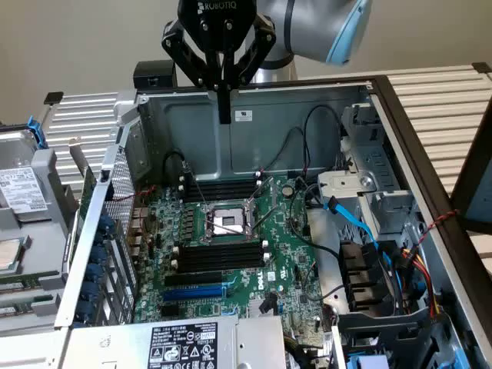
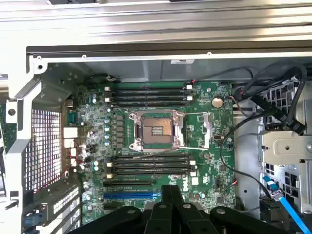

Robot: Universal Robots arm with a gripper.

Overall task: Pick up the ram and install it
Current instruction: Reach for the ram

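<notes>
We see the fingers [image 1: 221, 96] closed on themselves, tip against tip; in the wrist view the fingers [image 2: 166, 197] meet the same way. In the exterior view they hang point-down from one black Robotiq body [image 1: 219, 31] on one grey arm [image 1: 307, 27]. Their tips show against the far wall [image 1: 307, 100] of the open computer case, well above the motherboard [image 1: 284, 254].

On the board we count:
- one processor socket [image 2: 156, 129] in its metal frame
- two banks of long black memory slots, the first bank [image 2: 148, 95] on the socket's far-wall side and the second bank [image 2: 148, 165] on its other side
- one blue slot [image 2: 130, 195] past the second bank, toward the case's near edge
- one coin cell [image 2: 217, 102] just beside the first bank

Where the ram lies we cannot tell. The exterior view gives us two thin green board edges [image 1: 17, 281] outside the case, at the exterior view's left and well apart from the fingers. Whether either is the ram we cannot say.

The exterior view also gives us one labelled metal box [image 1: 184, 342] at the case's near edge, one grey drive [image 1: 19, 188] with a white label outside the case, and the slatted table [image 1: 446, 100]. The wrist view looks straight down on the board, with the perforated side wall [image 2: 46, 146] on one side and one blue cable [image 2: 287, 207] on the other.
</notes>
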